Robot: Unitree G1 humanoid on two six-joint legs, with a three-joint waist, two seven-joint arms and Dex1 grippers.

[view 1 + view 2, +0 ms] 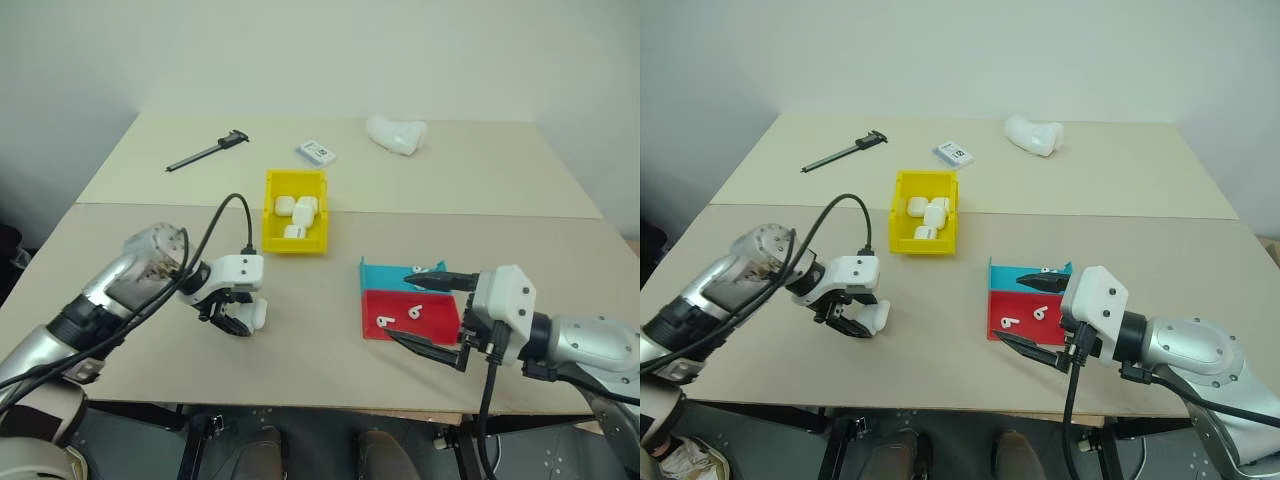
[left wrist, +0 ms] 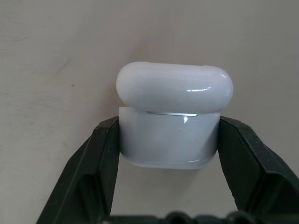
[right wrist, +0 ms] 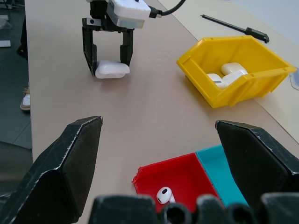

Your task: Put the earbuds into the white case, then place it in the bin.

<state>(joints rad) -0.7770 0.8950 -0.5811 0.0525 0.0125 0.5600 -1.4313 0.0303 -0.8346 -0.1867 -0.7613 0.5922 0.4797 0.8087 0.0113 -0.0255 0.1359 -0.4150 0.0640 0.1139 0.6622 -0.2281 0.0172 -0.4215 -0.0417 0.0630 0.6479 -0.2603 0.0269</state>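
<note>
The left hand [image 1: 238, 318] clamps the white case [image 2: 170, 119] just above the surface [image 1: 320, 330], lid ajar; the right hand [image 1: 432, 312] gapes empty over the tray [image 1: 372, 318] holding the earbuds [image 1: 414, 312] — loading seems pending; next, pinch one earbud.

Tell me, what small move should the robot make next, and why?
Probably set the small glossy white plastic case, clamped in the left gripper, down on the table and let go of it. The tiny white earbuds lie loose in the red-and-teal tray; the right gripper waits open.
</note>
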